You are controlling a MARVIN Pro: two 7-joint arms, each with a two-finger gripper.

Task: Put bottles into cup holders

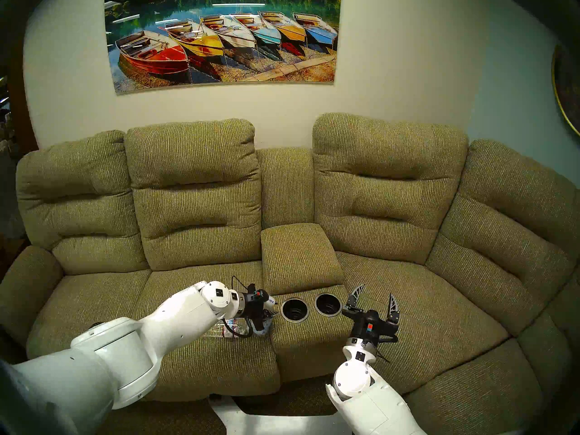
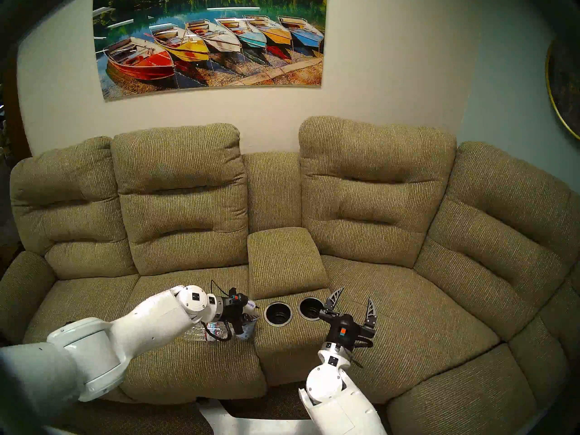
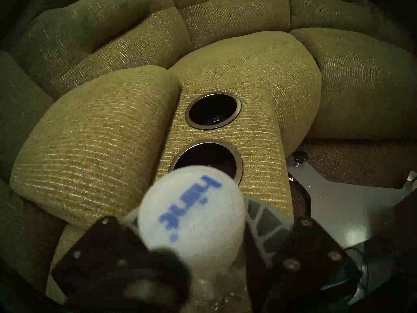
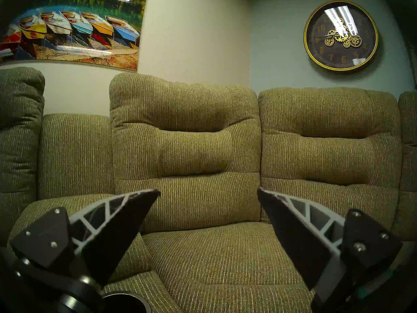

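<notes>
Left end effector clamping on a clear bottle, white cap filling the left wrist view between both fingers; bottle standing on the left seat cushion just off the sofa's centre console, at approx 9 o'clock of the near cup holder. Looking like grasp phase, not yet over the rim. Blue print on the cap reading blurred, upside down, poss. "hint" – not sure.

Right end effector idling w/ fingers spread wide apart, nothing between, sitting at approx 3 o'clock of the far cup holder, over the right seat cushion.

Second bottle lying on its side on the left seat cushion, under the left wrist, approx 8 o'clock of the near holder; red-blue label, text too small to read.

Progress: both holders showing black and unfilled, so 0 of 2 seated. Remaining: lifting the standing bottle and lowering it upright into a well, letting go, then fetching the lying one for the other well.

Beyond: boat picture, wall clock w/ numerals 10, 7, 6, 5 legible.
</notes>
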